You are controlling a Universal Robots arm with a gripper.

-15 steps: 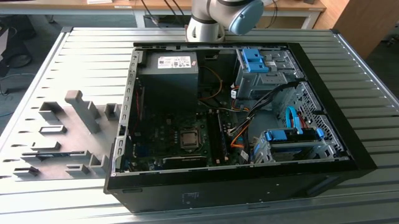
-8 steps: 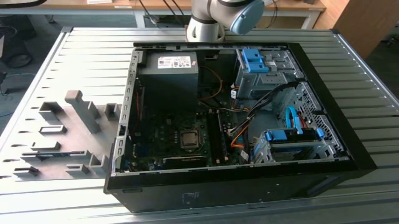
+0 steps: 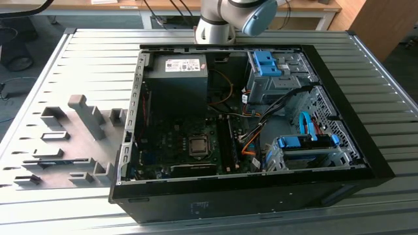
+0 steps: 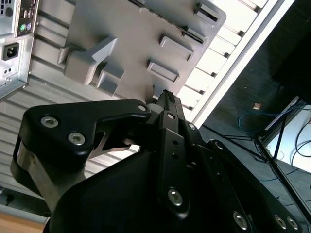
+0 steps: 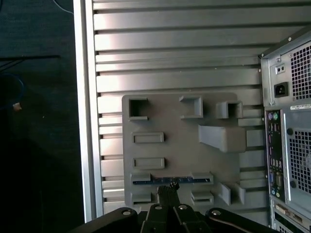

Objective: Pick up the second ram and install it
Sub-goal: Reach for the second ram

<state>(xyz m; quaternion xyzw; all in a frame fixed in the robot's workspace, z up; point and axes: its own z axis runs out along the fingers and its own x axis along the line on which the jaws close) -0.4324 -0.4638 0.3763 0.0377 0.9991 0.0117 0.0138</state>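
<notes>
gripper (image 5: pixel 171 189) over the second ram (image 5: pixel 150 181), a long thin dark green-black memory stick
it lies in a grey plastic fixture plate (image 5: pixel 165 124) on the slatted metal table (image 5: pixel 170 48); the gripper looks pressed together, empty. likely light, stiff, fragile: pinch its flat faces mid-length.

The arm (image 3: pixel 228 19) is cut off by the top edge of the exterior view. In that view the slots of the grey block plate (image 3: pixel 65 147) are too small to tell what lies in them. In the first wrist view the bottom edge cuts off the gripper (image 5: pixel 169 188). Its tip covers the middle of the second ram (image 5: pixel 150 181), a thin dark strip. Whether they touch is hard to tell. The computer case (image 5: pixel 286 145) is cut off at the side.
</notes>
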